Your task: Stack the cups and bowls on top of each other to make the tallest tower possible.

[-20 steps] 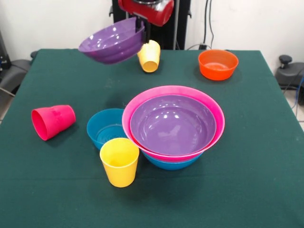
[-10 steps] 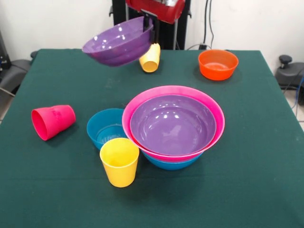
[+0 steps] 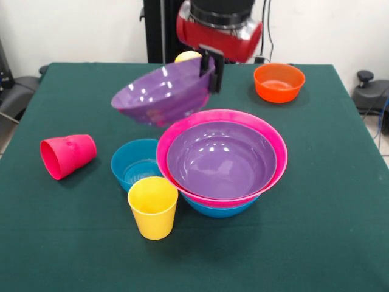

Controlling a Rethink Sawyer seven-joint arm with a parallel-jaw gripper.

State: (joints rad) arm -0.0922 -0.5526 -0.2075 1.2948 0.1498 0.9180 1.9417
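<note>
gripper [image 3: 211, 68] fingers pinch the carried purple bowl [image 3: 159, 94] by its rim, tilted; risk: it slips or catches the tower's pink bowl [image 3: 275, 137] rim.

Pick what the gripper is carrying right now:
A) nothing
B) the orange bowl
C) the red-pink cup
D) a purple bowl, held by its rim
D: the gripper is clamped on the rim of a tilted purple bowl held in the air above the table, while the orange bowl and the red-pink cup sit on the cloth.
</note>
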